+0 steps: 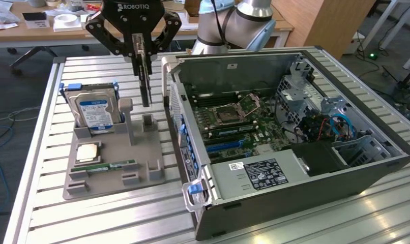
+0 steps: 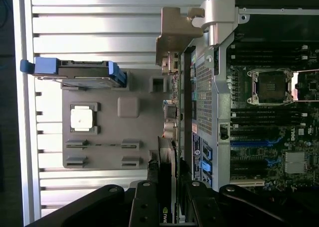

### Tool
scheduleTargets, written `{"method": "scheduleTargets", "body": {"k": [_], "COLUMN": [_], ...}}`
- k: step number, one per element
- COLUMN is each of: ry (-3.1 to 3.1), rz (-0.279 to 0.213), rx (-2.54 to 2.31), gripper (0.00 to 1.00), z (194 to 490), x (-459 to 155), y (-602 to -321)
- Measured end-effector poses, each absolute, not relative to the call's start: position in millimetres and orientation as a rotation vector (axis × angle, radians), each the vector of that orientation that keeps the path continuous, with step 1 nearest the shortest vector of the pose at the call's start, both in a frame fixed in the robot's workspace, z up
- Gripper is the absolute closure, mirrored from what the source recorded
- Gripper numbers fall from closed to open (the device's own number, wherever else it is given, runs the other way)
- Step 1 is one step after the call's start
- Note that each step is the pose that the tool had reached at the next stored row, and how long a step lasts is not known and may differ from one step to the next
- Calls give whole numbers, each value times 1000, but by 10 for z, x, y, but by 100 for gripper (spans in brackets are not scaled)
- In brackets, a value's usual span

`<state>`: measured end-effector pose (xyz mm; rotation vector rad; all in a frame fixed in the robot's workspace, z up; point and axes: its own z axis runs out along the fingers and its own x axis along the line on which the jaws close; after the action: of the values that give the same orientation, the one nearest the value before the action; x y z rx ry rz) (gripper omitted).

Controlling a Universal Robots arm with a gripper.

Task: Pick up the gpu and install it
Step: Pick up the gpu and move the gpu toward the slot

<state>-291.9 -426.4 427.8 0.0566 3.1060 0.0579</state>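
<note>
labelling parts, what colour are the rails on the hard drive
Blue rails on the hard drive, clearest in the exterior view.

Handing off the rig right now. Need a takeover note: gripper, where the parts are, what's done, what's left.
Hold: the gripper is shut on the gpu, and the card hangs on edge below the fingers.
Position: the gpu is in the air over the grey parts holder, between the hard drive and the open PC case. It appears clear of the holder.
Done: pickup.
Left: install. The card is outside the case and not at the motherboard slots yet.
</note>
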Motion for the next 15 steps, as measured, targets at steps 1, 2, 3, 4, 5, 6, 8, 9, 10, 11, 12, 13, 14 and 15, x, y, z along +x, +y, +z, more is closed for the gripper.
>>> {"method": "scheduleTargets", "body": {"k": [1, 2, 3, 4, 5, 6, 8, 9, 10, 11, 12, 13, 14, 15], "ry": [3106, 3106, 3106, 3106, 3106, 3106, 3106, 3106, 3106, 3106, 3106, 3106, 3106, 3106], "rz": [58, 58, 58, 58, 57, 58, 58, 58, 58, 58, 57, 57, 57, 57], "rx": [57, 57, 57, 57, 57, 57, 57, 57, 57, 57, 57, 57, 56, 56], "gripper": [74, 74, 74, 74, 74, 74, 74, 74, 74, 74, 74, 74, 74, 74], "z": [4278, 4278, 4280, 4287, 4294, 4293, 4294, 4294, 4294, 4294, 4295, 4295, 4295, 4294], "x": [-2919, -2919, -2919, -2919, -2919, -2919, -2919, -2919, -2919, -2918, -2916, -2911, -2904, -2896], "y": [-4264, -4264, -4265, -4264, -4265, -4265, -4264, -4264, -4264, -4264, -4264, -4264, -4264, -4264]}}
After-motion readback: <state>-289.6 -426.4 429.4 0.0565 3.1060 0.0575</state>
